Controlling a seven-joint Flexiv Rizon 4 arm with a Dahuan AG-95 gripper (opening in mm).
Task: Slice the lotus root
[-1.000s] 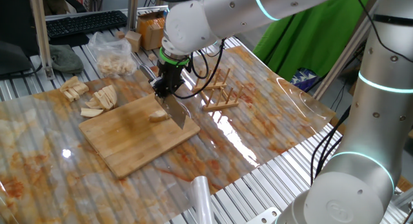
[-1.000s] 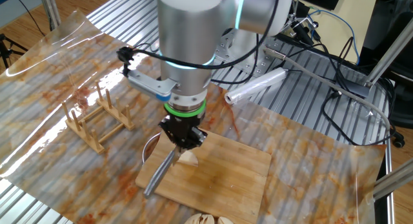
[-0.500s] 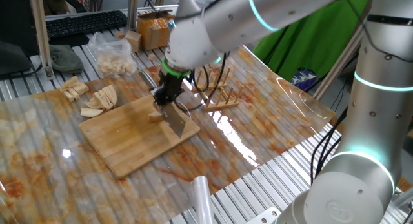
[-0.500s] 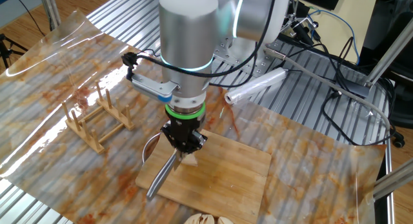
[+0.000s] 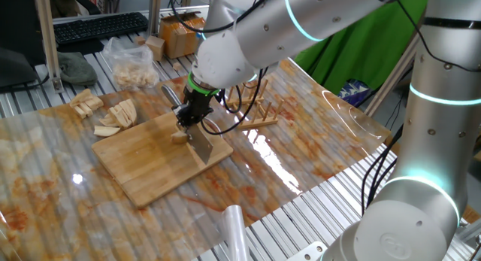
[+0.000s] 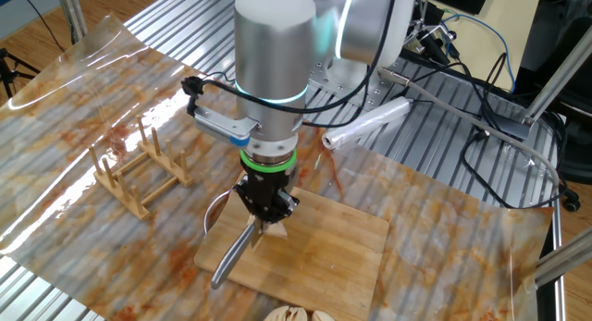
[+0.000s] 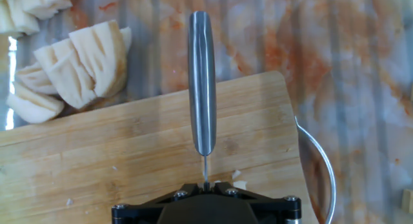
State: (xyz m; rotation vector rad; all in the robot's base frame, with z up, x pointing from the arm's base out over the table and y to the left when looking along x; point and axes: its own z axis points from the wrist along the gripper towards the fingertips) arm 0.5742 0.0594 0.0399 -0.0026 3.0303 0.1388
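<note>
So the end effector (image 5: 187,119) is clamped on a knife (image 5: 197,137), blade down on the wooden cutting board (image 5: 154,159) right by a small lotus root piece (image 5: 179,137). More cut lotus root chunks (image 5: 116,114) sit just off the board's far corner. Wooden rack (image 5: 255,110) stands on the tabletop (image 5: 301,141) behind the arm.

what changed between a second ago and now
The gripper, shut on the knife throughout, came down toward the cutting board, bringing the blade onto the lotus root piece near the board's far edge. Nothing was taken hold of or let go. The cut lotus root slices beside the board, the wooden rack and the board itself stayed where they were.
</note>
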